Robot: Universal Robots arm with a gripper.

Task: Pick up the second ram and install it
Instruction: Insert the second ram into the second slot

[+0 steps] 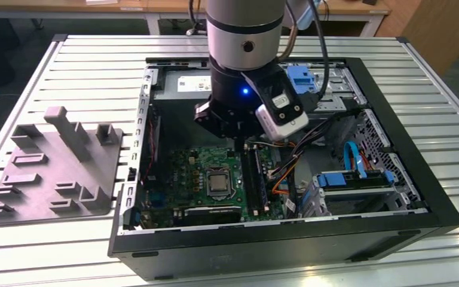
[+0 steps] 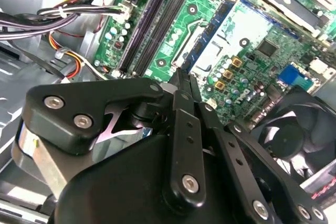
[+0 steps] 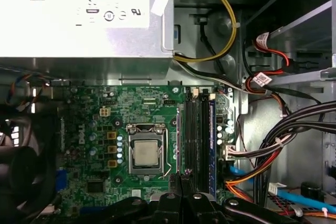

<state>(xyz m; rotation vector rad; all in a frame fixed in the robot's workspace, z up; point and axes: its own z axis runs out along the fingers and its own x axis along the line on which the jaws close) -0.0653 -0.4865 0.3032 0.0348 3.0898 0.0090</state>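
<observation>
The second ram (image 3: 190, 135) shows as a black strip, edge-on in my gripper above the board. A matching dark stick (image 3: 202, 135) stands beside it. In the exterior view the second ram (image 1: 250, 173) hangs just past the arm's wrist, inside the open computer case (image 1: 389, 230). My gripper (image 3: 184, 176) is shut, its thin fingertips pressed together with the strip between them. It grips one end of that strip. In the second wrist view my gripper (image 2: 181, 77) points down at the green motherboard (image 2: 252, 51).
Bundled cables (image 3: 283, 140) crowd the side of the slots away from the socket. The silver power supply (image 3: 79, 19) sits beyond the board, and a black fan (image 2: 294, 140) sits at its other side. A grey parts fixture (image 1: 54, 161) rests on the table at the exterior view's left.
</observation>
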